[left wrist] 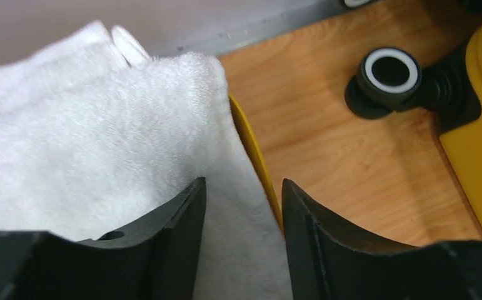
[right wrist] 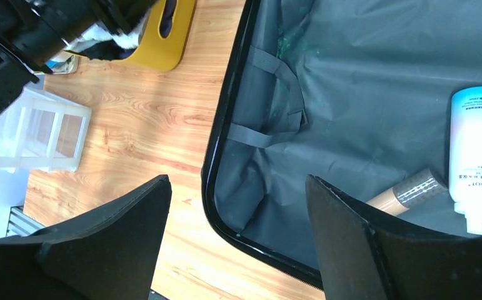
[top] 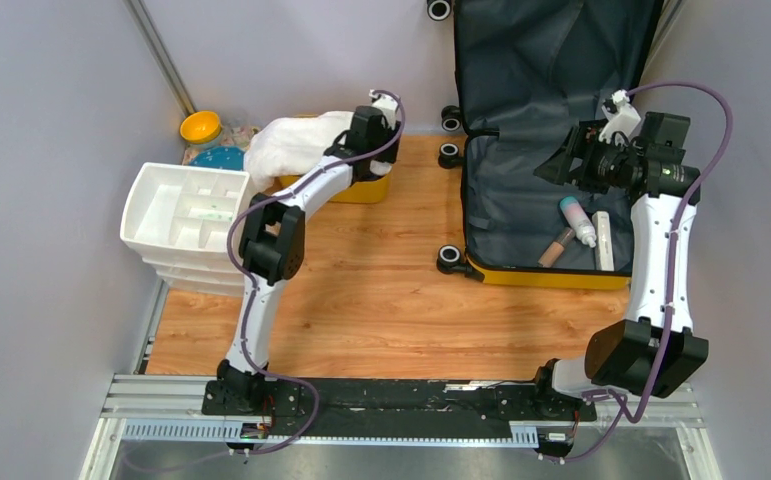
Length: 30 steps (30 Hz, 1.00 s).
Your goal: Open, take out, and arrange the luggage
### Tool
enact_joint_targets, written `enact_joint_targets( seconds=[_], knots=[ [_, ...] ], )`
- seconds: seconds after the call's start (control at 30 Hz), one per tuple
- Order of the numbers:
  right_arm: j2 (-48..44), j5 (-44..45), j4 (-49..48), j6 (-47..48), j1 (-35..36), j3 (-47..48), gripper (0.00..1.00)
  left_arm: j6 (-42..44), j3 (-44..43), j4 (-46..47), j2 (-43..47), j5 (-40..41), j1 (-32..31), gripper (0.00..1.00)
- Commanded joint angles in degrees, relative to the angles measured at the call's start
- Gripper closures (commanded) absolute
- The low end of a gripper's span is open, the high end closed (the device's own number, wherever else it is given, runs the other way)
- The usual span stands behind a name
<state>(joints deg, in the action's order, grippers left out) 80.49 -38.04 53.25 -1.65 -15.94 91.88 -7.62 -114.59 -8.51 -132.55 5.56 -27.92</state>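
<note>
The yellow suitcase (top: 551, 276) lies open at the right, its lid leaning on the back wall and its dark grey lining (right wrist: 351, 94) showing. A white bottle (top: 578, 220), a brown tube (top: 555, 247) and a white box (top: 603, 242) lie in the lower half. My right gripper (top: 553, 165) hangs open above the suitcase's left edge, holding nothing. My left gripper (top: 353, 150) is over a white towel (left wrist: 88, 137) draped in the small yellow tub (top: 361, 190). Its fingers are apart, with towel and tub rim (left wrist: 251, 150) seen between them.
A white compartmented organiser (top: 186, 215) stands at the left on the wooden floor. Behind it sit a yellow bowl (top: 201, 127) and a blue item (top: 223, 158). Black suitcase wheels (left wrist: 388, 72) stick out between tub and suitcase. Grey walls close in on three sides.
</note>
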Motion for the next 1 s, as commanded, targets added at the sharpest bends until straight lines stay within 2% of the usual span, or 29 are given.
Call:
enact_joint_targets(
  seconds=[0.0,0.1,0.17,0.2,0.27,0.3,0.4,0.5,0.67,0.87,0.93,0.97],
  knots=[
    [-2.18,-1.07,-0.96,0.86,-0.32,-1.26,0.18,11.82,-3.28,12.73,4.82,-12.82,1.82,0.38],
    [-2.27,-1.86,-1.13,0.95,-0.32,-1.61,0.18,12.89,1.09,9.58,12.63,-15.66,1.91,0.29],
    [-2.35,-2.39,-1.14,0.95,-0.32,-1.79,0.18,12.54,4.7,4.14,17.56,-15.93,1.99,0.28],
    [-2.35,-3.0,-1.31,0.86,-0.32,-1.79,0.18,11.93,10.38,2.9,22.9,-15.59,1.99,0.28],
    [-2.27,-3.44,-1.49,0.51,-0.32,-1.7,0.18,11.05,16.99,-0.53,28.46,-15.06,1.91,0.28],
    [-2.18,-4.05,-1.66,0.16,-0.32,-1.61,0.18,10.26,23.38,-1.5,33.36,-13.05,1.99,0.31],
    [-1.65,-5.02,-2.36,-0.98,-0.32,-1.35,0.18,6.49,33.5,-5.45,40.59,-10.4,2.52,0.35],
    [-1.12,-5.64,-3.07,-1.77,-0.23,-1.17,0.18,2.53,40.81,-7.83,44.03,-9.79,3.05,0.36],
    [-0.6,-4.85,-3.68,-3.01,-0.32,-1.79,0.18,-2.83,44.18,-8.19,41.95,-7.77,3.49,0.39],
    [-1.82,0.24,-1.93,1.47,-0.32,-0.56,0.17,-9.24,38.13,-8.37,30.88,-6.09,7.52,0.39],
    [-1.91,4.81,0.08,5.33,-0.49,1.28,0.13,-10.05,35.4,-6.18,27.18,-6.35,8.76,0.39],
    [-1.91,6.21,0.79,7.17,-1.1,1.81,0.08,-10.22,34.61,-5.12,26.13,-6.27,9.81,0.39]
  ],
)
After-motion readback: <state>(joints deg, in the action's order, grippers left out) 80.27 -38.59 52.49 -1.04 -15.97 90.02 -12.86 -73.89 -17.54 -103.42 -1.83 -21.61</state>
